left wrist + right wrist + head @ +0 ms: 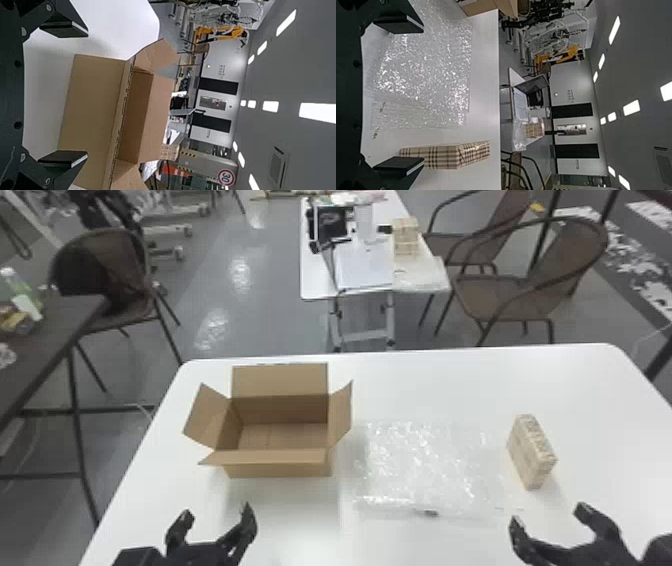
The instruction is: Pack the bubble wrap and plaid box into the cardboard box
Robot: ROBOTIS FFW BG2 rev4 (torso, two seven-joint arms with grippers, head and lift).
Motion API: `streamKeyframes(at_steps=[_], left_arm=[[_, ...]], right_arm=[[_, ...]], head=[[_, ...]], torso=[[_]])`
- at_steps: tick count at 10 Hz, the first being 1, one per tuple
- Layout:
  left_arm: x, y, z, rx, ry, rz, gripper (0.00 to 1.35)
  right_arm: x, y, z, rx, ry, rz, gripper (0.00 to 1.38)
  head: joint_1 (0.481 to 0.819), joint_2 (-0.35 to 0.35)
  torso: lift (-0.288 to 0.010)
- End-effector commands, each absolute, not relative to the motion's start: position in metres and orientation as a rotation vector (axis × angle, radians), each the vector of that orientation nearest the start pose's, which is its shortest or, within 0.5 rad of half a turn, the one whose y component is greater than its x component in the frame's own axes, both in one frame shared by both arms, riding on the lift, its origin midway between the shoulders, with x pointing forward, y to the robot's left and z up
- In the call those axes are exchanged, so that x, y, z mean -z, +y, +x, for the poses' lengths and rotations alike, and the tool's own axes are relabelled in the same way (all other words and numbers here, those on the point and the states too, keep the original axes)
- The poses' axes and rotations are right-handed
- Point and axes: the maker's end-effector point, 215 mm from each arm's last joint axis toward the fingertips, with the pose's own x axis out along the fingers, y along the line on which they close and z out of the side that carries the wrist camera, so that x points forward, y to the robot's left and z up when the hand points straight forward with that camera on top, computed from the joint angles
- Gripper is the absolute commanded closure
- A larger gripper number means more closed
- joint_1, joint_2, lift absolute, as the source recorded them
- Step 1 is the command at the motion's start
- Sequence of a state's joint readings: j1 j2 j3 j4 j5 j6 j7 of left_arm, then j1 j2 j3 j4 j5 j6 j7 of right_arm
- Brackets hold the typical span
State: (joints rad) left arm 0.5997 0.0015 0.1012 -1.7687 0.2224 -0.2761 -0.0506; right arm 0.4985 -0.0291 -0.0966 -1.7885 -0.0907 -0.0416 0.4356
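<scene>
On the white table point(425, 385), the cardboard box point(278, 470), at the left, could slide if its flaps are pushed. The bubble wrap point(420, 465), flat beside it, is limp and may catch on a flap. The plaid box point(531, 452), just beyond the wrap at right, could topple from a sideways touch. Left gripper point(216, 514) and right gripper point(549, 516) are wide open, empty.

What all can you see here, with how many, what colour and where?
Front table: 1, white, nearest
Box: 1, brown, front table's left
Bubble wrap: 1, clear, right of box
Plaid box: 1, beige, right of bubble wrap
Rear table: 1, white, beyond front table
Plaid stack: 1, beige, rear table
Side table: 1, dark, left edge
Bottle: 1, green, side table
Chairs: at least 3, brown, beyond front table
Left claw: 1, black, before box
Right claw: 1, black, before plaid box
</scene>
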Motion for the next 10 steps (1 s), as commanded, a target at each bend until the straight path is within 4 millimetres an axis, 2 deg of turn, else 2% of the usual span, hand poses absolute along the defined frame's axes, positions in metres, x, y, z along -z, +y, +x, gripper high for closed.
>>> streamKeyframes(at_steps=[1, 7, 10], left_arm=[[0.4427, 0.292, 0.3798, -0.111, 0.109, -0.163, 0.21], [0.4418, 0.2906, 0.3807, -0.11, 0.106, -0.167, 0.21], [0.4355, 0.2971, 0.3856, -0.12, 0.092, -0.172, 0.25]], right_arm=[[0.4548, -0.1995, 0.407, -0.34, 0.222, 0.076, 0.13], [0.4601, -0.199, 0.4062, -0.34, 0.24, 0.081, 0.13], [0.4623, -0.1987, 0.4054, -0.341, 0.247, 0.086, 0.13]], head=[[0.695, 0.135], [0.695, 0.134], [0.695, 0.135]], torso=[[-0.044], [-0.044], [-0.044]])
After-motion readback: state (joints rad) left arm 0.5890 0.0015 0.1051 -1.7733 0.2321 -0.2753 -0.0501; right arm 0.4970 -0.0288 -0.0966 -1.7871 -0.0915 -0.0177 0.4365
